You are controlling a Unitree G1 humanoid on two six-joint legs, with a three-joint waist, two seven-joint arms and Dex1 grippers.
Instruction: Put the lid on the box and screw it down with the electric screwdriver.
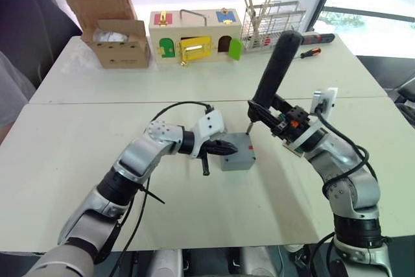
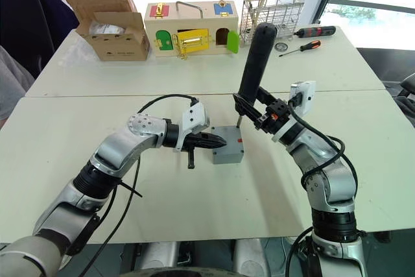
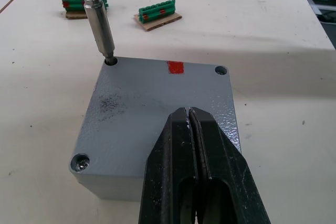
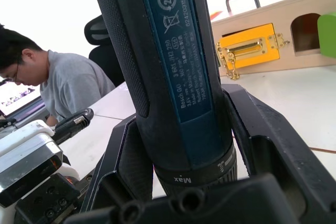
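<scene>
The lid (image 3: 157,108) sits flush on the box (image 2: 227,154), near the middle of the front table, with its red mark (image 3: 175,67) toward the 3 o'clock edge as the head camera sees it. The left gripper (image 3: 191,124) rests on the lid from the 9 o'clock side, its two black fingers pressed together with nothing between them, acting as a hold-down. The right gripper (image 2: 258,116) clamps the electric screwdriver (image 2: 251,60) around its lower barrel, with the tool leaning slightly and its metal bit (image 3: 98,22) seated in the corner hole (image 3: 110,61) at about 1 o'clock. The enclosure looks like stiff cast metal with a textured painted face, so it will probably slide or spin under torque unless it is pinned from above; pressing on the lid's flat centre seems the safest hold. The driver is thick, rigid and top-heavy, best gripped low where the fingers already sit. A screw head shows in the corner (image 3: 80,162) nearest the left wrist camera, while the 5 o'clock hole (image 3: 221,70) looks empty, though its depth is hard to read. The fourth corner is hidden behind the left fingers, and whether a screw lies under the bit cannot be made out. The white wire inside is covered.
</scene>
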